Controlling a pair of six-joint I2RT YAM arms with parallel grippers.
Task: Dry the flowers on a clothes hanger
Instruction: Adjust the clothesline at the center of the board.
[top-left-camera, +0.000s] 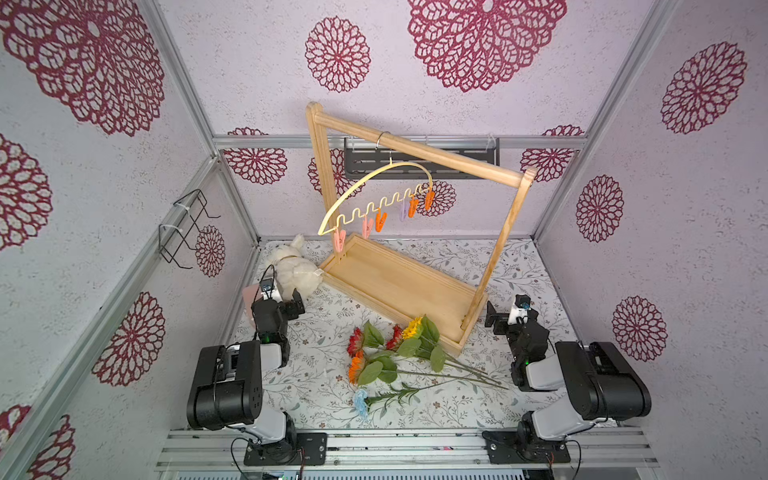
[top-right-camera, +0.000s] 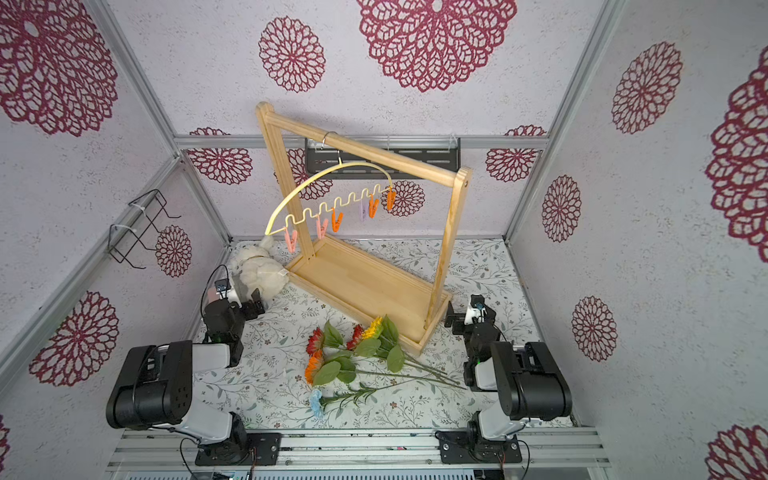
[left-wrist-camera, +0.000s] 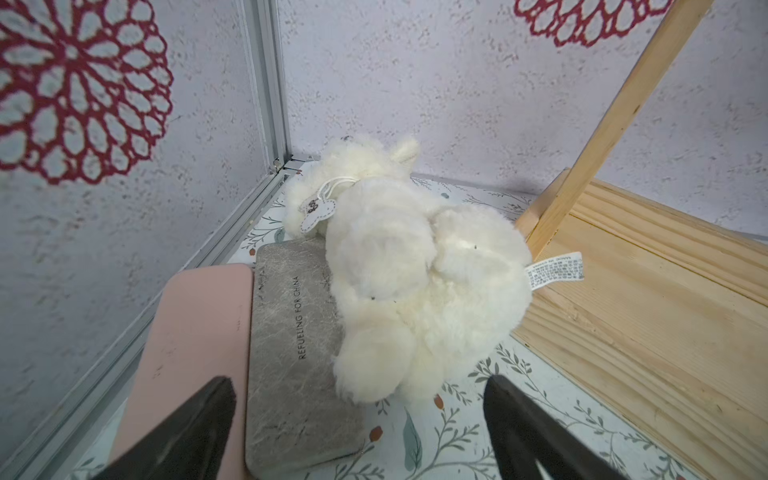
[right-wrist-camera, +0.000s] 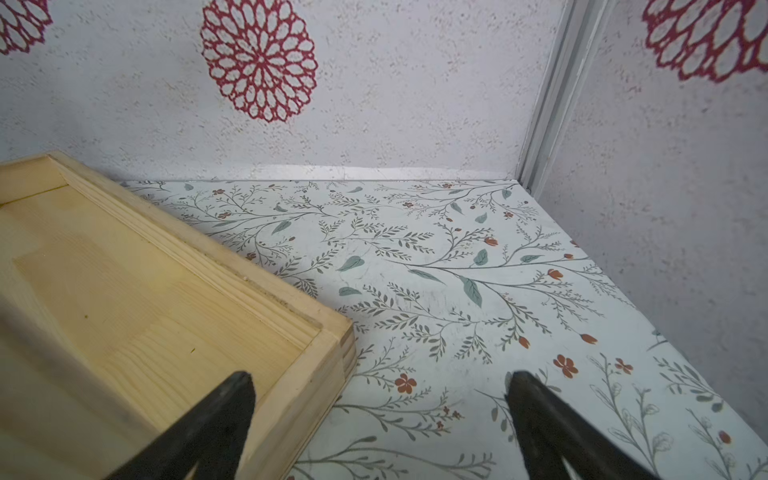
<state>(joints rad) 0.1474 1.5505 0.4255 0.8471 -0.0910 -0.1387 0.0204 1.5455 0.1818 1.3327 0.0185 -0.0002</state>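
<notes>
Several long-stemmed flowers (top-left-camera: 399, 357) (top-right-camera: 357, 357) lie loose on the patterned tabletop in both top views: a yellow one (top-left-camera: 412, 328), two red ones (top-left-camera: 354, 341), an orange one (top-left-camera: 355, 370) and a small light blue one (top-left-camera: 360, 402). The pale yellow clothes hanger (top-left-camera: 374, 195) (top-right-camera: 328, 187) hangs by its metal hook from the wooden rack's top bar, with pink, orange and lilac clothespins (top-left-camera: 380, 221) empty. My left gripper (top-left-camera: 291, 305) (left-wrist-camera: 359, 386) is open, left of the flowers. My right gripper (top-left-camera: 494, 320) (right-wrist-camera: 381, 380) is open by the rack's near corner.
The wooden rack (top-left-camera: 399, 286) (right-wrist-camera: 124, 270) stands diagonally behind the flowers. A white plush toy (top-left-camera: 291, 266) (left-wrist-camera: 415, 270) lies on a grey pad (left-wrist-camera: 291, 353) and a pink item (left-wrist-camera: 195, 353) at the back left. A wire holder (top-left-camera: 183, 228) hangs on the left wall.
</notes>
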